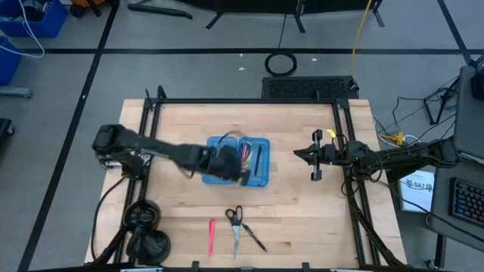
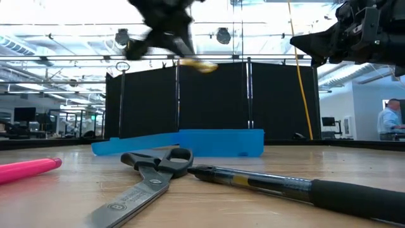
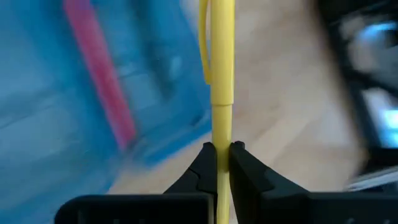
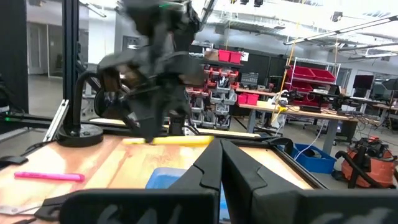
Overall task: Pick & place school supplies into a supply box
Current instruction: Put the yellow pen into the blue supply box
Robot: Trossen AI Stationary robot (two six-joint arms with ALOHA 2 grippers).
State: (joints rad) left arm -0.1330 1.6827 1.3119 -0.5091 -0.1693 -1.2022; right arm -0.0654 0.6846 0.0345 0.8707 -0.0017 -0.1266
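Observation:
My left gripper [image 1: 227, 162] hangs over the open translucent blue supply box [image 1: 238, 161] in the middle of the table, shut on a yellow pen [image 3: 222, 74]. The box holds a pink pen [image 3: 99, 74] and a dark pen [image 1: 258, 159]. Near the table's near edge lie another pink pen [image 1: 212, 236], black-handled scissors [image 1: 235, 223] and a black pen [image 1: 255, 239]. My right gripper [image 1: 301, 155] waits, shut, right of the box and touches nothing. My left gripper pinches the yellow pen between its two fingers [image 3: 202, 168] on the barrel [image 3: 222, 134], away from the clipped cap end [image 3: 205, 43]. The pen runs on past the fingertips. It is lifted clear above the box and lies about level [image 4: 168, 141].
The table is bare wood inside a black frame [image 1: 155, 102]. The loose supplies lie in a group by the near edge, the scissors [image 2: 152, 171] and black pen [image 2: 285, 187] close to the low camera. Free room lies left and right of the box.

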